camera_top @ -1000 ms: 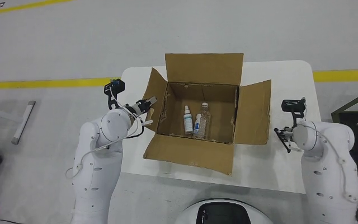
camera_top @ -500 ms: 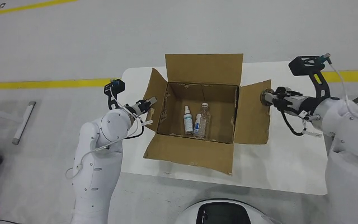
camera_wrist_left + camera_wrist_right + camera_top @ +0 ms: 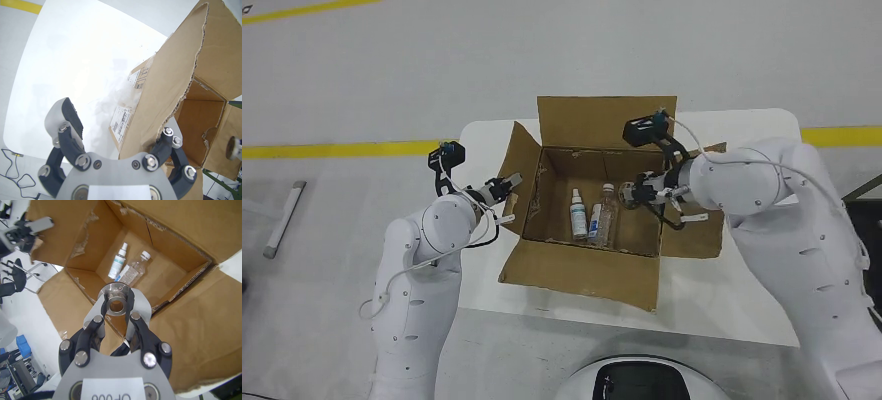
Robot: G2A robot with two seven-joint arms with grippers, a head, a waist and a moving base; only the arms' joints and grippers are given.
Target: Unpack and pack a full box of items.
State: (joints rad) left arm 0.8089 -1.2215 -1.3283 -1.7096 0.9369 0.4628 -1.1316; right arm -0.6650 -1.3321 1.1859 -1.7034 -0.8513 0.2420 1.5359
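Currently right gripper [image 3: 117,301] pinches a metal collar [image 3: 113,290] above the open box [image 3: 582,272], over the spray bottle [image 3: 578,213] and clear bottle [image 3: 605,216] lying inside; left gripper [image 3: 506,187] spread, straddling the box's left flap [image 3: 179,66].

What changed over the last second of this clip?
The right gripper swung in from the right edge of the table to above the box, fingers shut on a metal ring. The left gripper stayed open by the left flap; the spray bottle and water bottle lie unmoved inside.
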